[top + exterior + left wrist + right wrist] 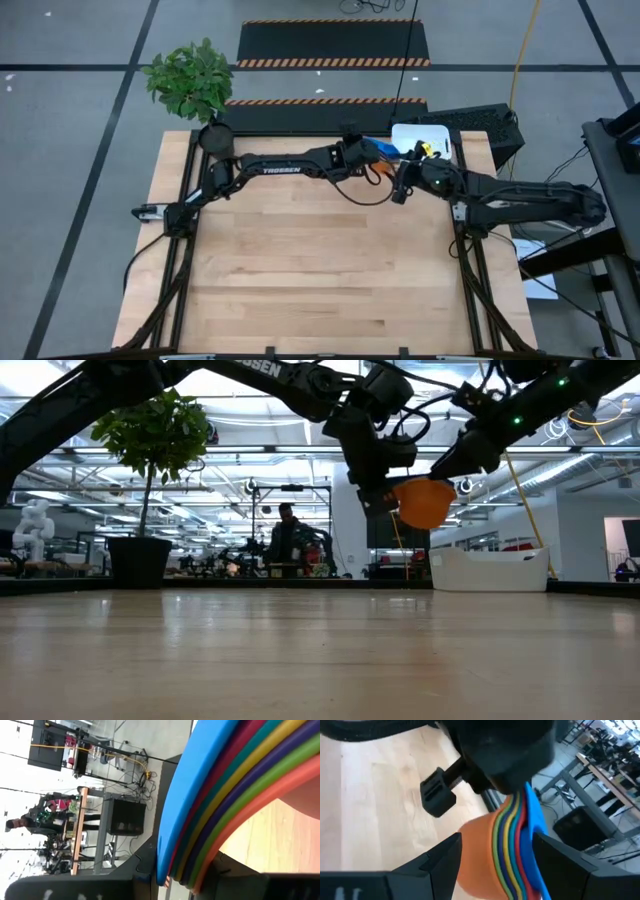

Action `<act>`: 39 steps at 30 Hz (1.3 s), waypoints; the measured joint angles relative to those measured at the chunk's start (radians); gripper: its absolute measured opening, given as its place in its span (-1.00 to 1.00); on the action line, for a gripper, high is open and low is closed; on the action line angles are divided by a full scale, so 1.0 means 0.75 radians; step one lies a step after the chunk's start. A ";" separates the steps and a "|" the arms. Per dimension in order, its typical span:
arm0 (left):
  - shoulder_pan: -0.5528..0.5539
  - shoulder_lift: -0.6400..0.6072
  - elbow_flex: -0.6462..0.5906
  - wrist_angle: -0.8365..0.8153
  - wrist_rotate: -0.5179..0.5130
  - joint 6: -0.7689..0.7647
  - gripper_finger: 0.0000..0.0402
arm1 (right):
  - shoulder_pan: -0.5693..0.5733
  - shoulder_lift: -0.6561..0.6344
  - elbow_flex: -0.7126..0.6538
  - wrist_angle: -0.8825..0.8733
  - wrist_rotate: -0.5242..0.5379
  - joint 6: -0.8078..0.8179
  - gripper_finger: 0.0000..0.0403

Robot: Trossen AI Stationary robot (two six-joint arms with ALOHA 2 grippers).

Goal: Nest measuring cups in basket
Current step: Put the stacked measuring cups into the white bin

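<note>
The nested cups (425,502) are hanging in the air above the table's (320,280) far side, near the basket (490,570). The left gripper (378,495) is holding the stack by its handles, jaws narrow. The right gripper (495,855) is standing wide around the stack, fingers on both sides of it.

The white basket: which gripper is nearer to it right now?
Right. The right gripper hovers just in front of the basket, while the left gripper, holding the stacked cups, sits farther to its side.
</note>
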 joint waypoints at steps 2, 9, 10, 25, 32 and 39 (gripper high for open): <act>0.000 0.000 0.000 -0.003 0.000 -0.007 -0.61 | 0.000 0.039 0.000 0.047 0.006 -0.005 0.17; -0.003 0.000 0.000 0.004 0.006 -0.013 -0.61 | 0.000 0.123 -0.001 0.193 0.167 0.029 0.17; -0.003 0.000 0.000 0.004 0.011 -0.016 -0.61 | 0.001 0.131 -0.001 0.209 0.167 0.039 0.17; -0.033 -0.001 0.000 0.035 0.080 0.014 -0.61 | 0.004 0.276 0.000 0.353 0.195 -0.037 0.17; -0.053 -0.001 0.000 0.057 0.072 0.098 -0.61 | 0.004 0.276 0.000 0.328 0.197 -0.123 0.17; -0.090 -0.001 0.000 0.080 0.060 0.194 -0.61 | 0.021 0.276 0.000 0.303 0.193 -0.241 0.17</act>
